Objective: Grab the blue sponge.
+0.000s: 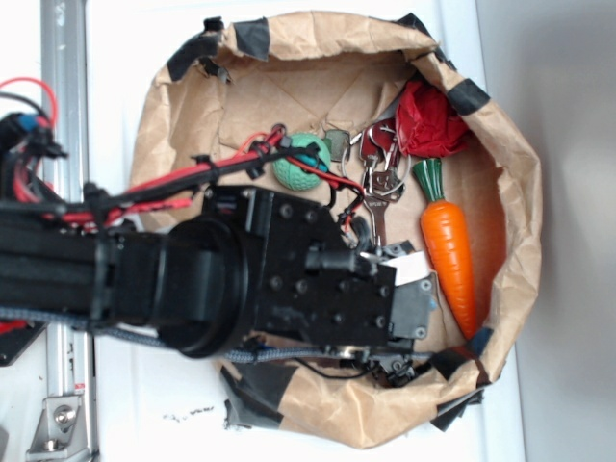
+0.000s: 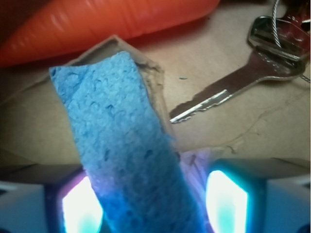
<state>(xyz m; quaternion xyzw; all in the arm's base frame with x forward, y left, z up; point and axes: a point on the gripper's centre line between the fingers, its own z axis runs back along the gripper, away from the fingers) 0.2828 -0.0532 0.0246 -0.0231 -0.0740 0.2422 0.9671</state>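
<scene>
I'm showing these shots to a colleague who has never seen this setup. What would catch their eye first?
Probably the blue sponge filling the wrist view, running down between the two glowing fingers of the gripper. Behind it lie the orange carrot along the top and a silver key to the right. In the exterior view, the black arm reaches over a crumpled brown paper bag holding a green ball.

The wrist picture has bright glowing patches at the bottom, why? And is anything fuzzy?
Wrist view: the two hand pads glow white-cyan, overexposed, and tint the sponge purple near them; the carrot at the top is blurred, while the key looks fairly sharp. Exterior view: lighting is even and bright, but the white surface looks washed out and the dark arm hides the sponge.
</scene>
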